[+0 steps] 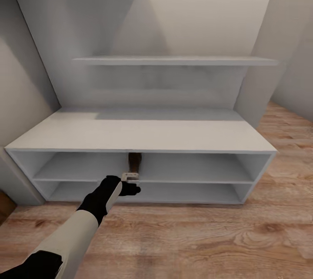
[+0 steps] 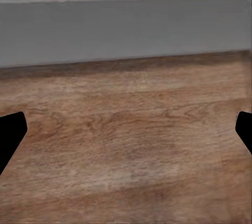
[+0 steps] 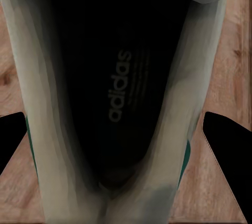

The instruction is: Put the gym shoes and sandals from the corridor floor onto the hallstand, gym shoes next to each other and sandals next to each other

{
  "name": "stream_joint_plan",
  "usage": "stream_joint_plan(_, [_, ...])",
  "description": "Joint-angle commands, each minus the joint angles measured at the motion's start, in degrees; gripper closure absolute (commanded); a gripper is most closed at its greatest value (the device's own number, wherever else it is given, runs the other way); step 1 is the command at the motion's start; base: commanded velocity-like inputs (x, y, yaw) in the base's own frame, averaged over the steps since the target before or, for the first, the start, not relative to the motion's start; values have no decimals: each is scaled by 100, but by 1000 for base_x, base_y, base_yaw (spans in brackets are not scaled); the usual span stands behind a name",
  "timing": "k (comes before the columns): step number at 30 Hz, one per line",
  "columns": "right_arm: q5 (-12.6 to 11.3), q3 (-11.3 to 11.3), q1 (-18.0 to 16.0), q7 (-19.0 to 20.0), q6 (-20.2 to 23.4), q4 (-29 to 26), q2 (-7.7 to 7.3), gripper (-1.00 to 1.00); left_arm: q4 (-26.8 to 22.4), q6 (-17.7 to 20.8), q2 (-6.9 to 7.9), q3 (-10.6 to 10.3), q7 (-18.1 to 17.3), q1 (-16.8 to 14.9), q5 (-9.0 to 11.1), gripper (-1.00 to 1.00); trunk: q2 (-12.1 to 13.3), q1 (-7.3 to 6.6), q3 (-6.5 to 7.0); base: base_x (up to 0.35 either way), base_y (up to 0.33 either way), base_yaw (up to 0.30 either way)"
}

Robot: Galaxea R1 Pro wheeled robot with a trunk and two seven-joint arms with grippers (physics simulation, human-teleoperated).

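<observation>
Right gripper point(image 3: 126, 145) holding a gym shoe point(image 3: 121, 103) above the corridor floor point(image 3: 231, 66), fingers point(image 3: 228, 150) closed on either side of its opening. Left gripper point(image 1: 130, 189) low before the hallstand point(image 1: 139, 133), fingers point(image 2: 10, 135) spread, empty. Dark sandal point(image 1: 134, 161), probably, already on the upper shelf row beyond.

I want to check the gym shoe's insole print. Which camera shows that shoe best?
The right wrist view: the gym shoe sits between the right hand's fingertips, opening toward the camera, its insole print readable. The head and left wrist views show hallstand and floor instead.
</observation>
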Motion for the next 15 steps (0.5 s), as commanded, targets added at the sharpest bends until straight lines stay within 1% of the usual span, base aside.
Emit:
stream_joint_plan(1, [61, -14, -8, 48, 25, -7, 0, 100, -6, 24, 3, -10, 5, -2, 24, -100, -2, -5, -5, -344, 0, 0])
stream_joint_plan(9, [59, -18, -4, 39, 25, -6, 0, 100, -6, -13, 3, -19, 1, 7, 24, -100, -2, -5, -5, -344, 0, 0])
stream_joint_plan(12, [45, -21, -5, 40, 25, -6, 0, 100, -6, -166, 3, -21, -2, 29, 28, -100, -2, -5, -5, -343, 0, 0])
stream_joint_plan(14, [26, -22, -5, 44, 25, -6, 0, 100, -4, -888, 3, -26, -4, 61, 35, -100, -2, -5, -5, -334, 0, 0])
stream_joint_plan(15, [22, -22, -6, 44, 25, -6, 0, 100, -2, -1048, 3, -26, -4, 71, 37, -100, -2, -5, -5, -331, 0, 0])
